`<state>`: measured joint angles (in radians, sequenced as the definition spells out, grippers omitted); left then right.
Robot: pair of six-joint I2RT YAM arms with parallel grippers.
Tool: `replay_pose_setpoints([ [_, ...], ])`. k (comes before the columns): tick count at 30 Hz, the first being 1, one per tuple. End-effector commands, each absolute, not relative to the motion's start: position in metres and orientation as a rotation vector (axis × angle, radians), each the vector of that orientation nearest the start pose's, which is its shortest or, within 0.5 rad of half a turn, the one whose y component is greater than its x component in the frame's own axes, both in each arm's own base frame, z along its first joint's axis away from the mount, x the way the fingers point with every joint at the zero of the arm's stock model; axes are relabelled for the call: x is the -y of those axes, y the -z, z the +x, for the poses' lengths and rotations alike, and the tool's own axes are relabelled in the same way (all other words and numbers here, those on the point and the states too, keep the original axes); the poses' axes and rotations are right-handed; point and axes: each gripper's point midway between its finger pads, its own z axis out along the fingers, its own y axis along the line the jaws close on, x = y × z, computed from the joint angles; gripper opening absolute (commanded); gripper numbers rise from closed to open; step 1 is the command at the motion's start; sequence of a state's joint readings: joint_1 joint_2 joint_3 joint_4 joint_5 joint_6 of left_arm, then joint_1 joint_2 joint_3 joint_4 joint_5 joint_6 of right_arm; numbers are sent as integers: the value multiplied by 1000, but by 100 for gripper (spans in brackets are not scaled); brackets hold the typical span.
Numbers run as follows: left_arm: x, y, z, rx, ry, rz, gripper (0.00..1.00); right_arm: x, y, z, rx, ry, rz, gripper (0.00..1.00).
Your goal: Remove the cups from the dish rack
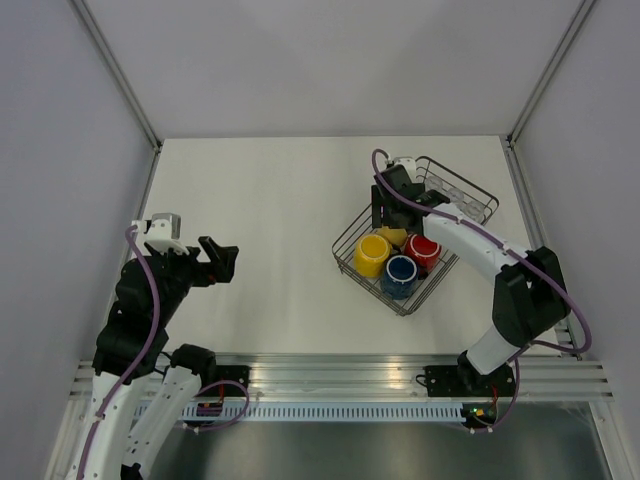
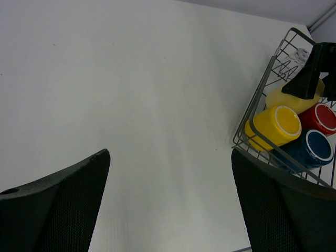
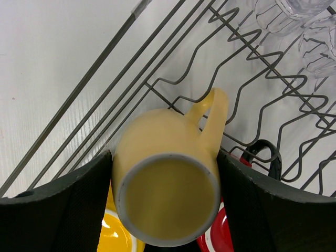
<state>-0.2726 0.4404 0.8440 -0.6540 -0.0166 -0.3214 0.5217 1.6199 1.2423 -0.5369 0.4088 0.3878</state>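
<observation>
When we look down from the top camera, the dish rack [image 1: 350, 243] sits on the far right of the counter [image 1: 260, 190]. The bright yellow mug [image 1: 372, 254], the dark blue mug [image 1: 401, 276] and the red mug [image 1: 423, 250] cluster at its near end, and the clear tumblers [image 1: 450, 188] stand at its far end. The right tool [image 1: 390, 222] reaches into the rack at the pale yellow mug [image 1: 393, 236]. The left tool [image 1: 218, 262] hangs over bare counter, well apart from the rack.

From the left wrist, we see its fingers [image 2: 63, 199] spread wide, released, with only counter between them.

From the right wrist, both fingers [image 3: 68, 210] press opposite sides of the pale yellow mug, so this tool is clenched on it. The mug's base faces the camera and its handle points toward the wire prongs [image 3: 252, 68]. The bright yellow and red mugs show beneath it.
</observation>
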Motion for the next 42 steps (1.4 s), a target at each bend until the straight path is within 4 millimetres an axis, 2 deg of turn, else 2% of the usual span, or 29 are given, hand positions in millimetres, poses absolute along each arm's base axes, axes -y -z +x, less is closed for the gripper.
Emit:
replay_pose_setpoints([
  [1,71,-283,209,-1813,407,-26,100,-159,-189,387,-2247,-3,27,0],
  [9,71,-281,211,-1822,403,-28,100,-159,-218,384,-2214,-31,14,0],
  [20,73,-280,216,-1838,405,-31,100,-163,-274,369,-2135,-147,-28,0],
  [24,91,-286,215,-1858,520,-9,100,-173,-288,358,-2107,-250,-75,0],
  [26,111,-291,212,-1851,667,-9,100,-180,-301,353,-2064,-321,-97,0],
  [27,121,-293,211,-1845,731,4,100,-183,-301,350,-2057,-355,-114,0],
  [28,136,-295,206,-1850,847,14,100,-190,-311,342,-2034,-420,-132,0],
  [30,152,-298,211,-1810,964,38,100,-197,-317,338,-2000,-485,-153,0],
  [31,166,-302,205,-1806,1073,63,100,-203,-325,331,-1975,-549,-170,0],
  [32,175,-304,211,-1775,1131,84,100,-207,-333,331,-1936,-583,-169,0],
  [33,181,-307,211,-1750,1186,103,100,-211,-331,326,-1932,-621,-185,0],
  [34,190,-311,206,-1742,1284,103,100,-213,-339,321,-1901,-662,-186,0],
  [35,195,-298,210,-1769,1330,83,100,-223,-349,317,-1857,-747,-192,1],
  [36,199,-320,211,-1651,1373,133,100,-227,-344,314,-1854,-784,-191,0],
  [38,208,-321,207,-1621,1490,126,100,-235,-364,305,-1769,-899,-177,1],
  [39,212,-333,206,-1560,1550,135,100,-237,-360,303,-1765,-927,-169,1],
  [41,220,-342,202,-1487,1618,151,100,-242,-373,294,-1702,-1020,-155,0],
  [42,224,-338,201,-1510,1643,140,100,-244,-375,293,-1690,-1043,-153,0],
])
